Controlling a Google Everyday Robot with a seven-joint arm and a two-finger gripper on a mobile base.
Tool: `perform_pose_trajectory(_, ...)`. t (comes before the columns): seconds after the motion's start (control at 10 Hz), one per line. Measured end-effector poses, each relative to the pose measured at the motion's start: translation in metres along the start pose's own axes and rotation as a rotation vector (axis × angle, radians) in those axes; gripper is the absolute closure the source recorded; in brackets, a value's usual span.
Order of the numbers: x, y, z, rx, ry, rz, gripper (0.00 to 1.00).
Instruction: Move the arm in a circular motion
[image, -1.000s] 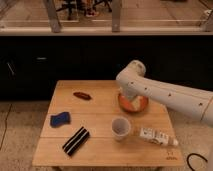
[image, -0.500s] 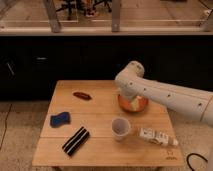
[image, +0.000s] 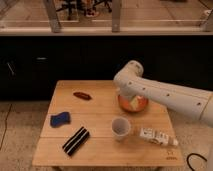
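The large white arm (image: 165, 95) reaches in from the right edge over the wooden table (image: 100, 150). Its bulbous joint (image: 129, 75) sits above the table's back right part. From that joint the arm bends down to a greyish-white gripper (image: 133, 102), which hangs over or just inside an orange bowl (image: 142, 105). The arm hides most of the gripper.
A white cup (image: 120, 128) stands in front of the bowl. A white bottle (image: 157, 136) lies on its side at the front right. A blue cloth (image: 60, 119), a black striped item (image: 76, 140) and a small reddish-brown object (image: 81, 95) lie on the left half. A dark counter runs behind.
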Motion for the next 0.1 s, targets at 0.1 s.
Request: perform_pose_trajectory(0.1, 0.0002, -0.0006, -0.001, 0.001, 0.0, -0.002, 0.2)
